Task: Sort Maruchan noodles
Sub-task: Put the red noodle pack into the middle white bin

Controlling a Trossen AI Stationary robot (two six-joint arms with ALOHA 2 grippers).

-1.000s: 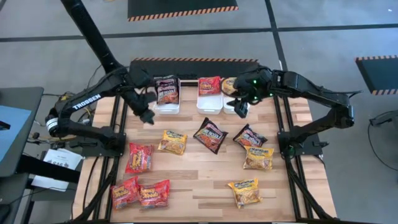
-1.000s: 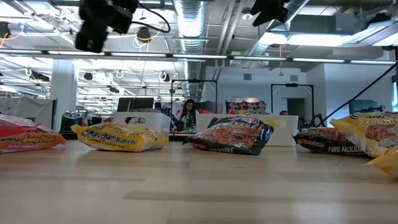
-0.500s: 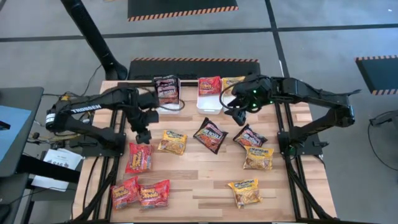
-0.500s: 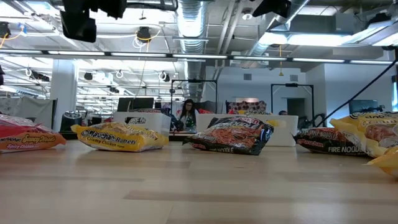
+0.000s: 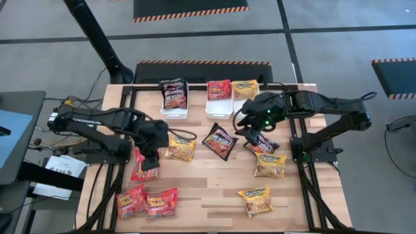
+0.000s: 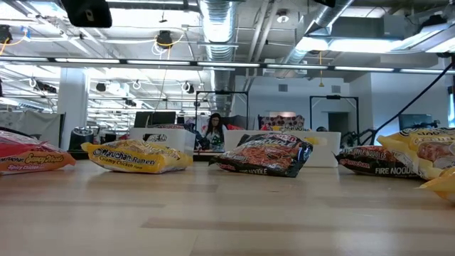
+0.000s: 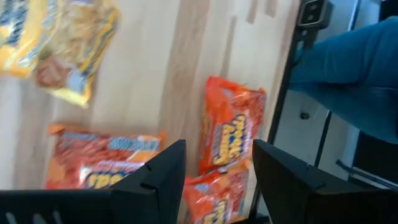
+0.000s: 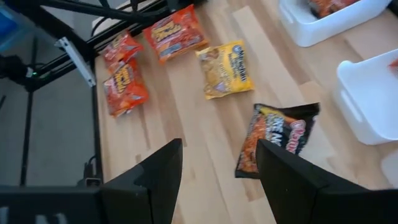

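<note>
With fingers spread and empty, the left gripper (image 5: 149, 158) is hovering over a red noodle packet (image 5: 144, 165) on the worktop (image 5: 208, 188), the right gripper (image 5: 250, 132), likewise spread, is nearing a dark packet (image 5: 261, 142), and either crinkly wrapper could be slipping free.

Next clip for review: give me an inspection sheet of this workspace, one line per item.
Surface: wooden table, bare between packets.
Job's things: three white bins at the far edge hold two dark packets, a red packet and a yellow packet; red, yellow and dark packets lie loose on the table.
Clutter: nothing seen.
Grippers: left gripper open, over a loose red packet; right gripper open, over a loose dark packet.
Cables: black cables run along the left arm's base.
Surroundings: grey floor with striped mats; papers left of the table; a person sits far back in the room.
</note>
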